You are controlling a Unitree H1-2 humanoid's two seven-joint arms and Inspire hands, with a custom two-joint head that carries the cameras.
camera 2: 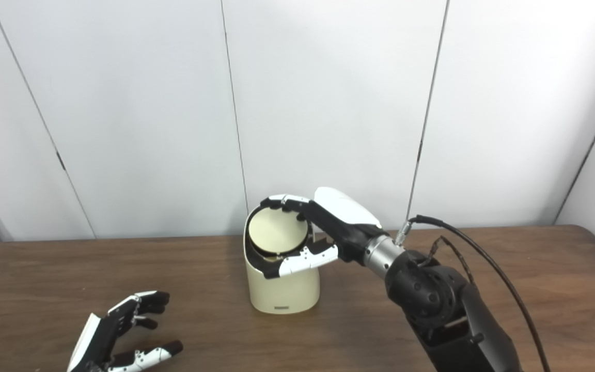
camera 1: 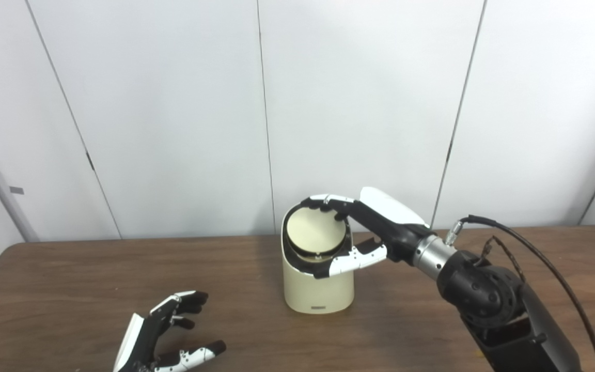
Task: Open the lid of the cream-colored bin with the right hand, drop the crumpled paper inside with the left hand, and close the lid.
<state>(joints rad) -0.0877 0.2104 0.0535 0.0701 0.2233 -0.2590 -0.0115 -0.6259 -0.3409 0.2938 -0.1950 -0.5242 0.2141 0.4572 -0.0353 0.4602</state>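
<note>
The cream-colored bin point(camera 1: 318, 289) stands upright at the middle of the table. Its round cream lid point(camera 1: 314, 232) sits inside the dark slanted rim, facing me. My right hand point(camera 1: 375, 227) reaches in from the right. Its fingers point(camera 1: 328, 201) curl over the top of the rim and touch the lid's upper edge, while the thumb point(camera 1: 351, 260) lies across the lower front rim. My left hand point(camera 1: 168, 330) hovers low at the front left, palm turned inward, fingers apart and holding nothing. No crumpled paper shows anywhere.
The brown wooden table point(camera 1: 70, 289) runs the full width, with white wall panels point(camera 1: 173, 103) close behind it. A black cable point(camera 1: 535, 248) loops off the right forearm above the table's right side.
</note>
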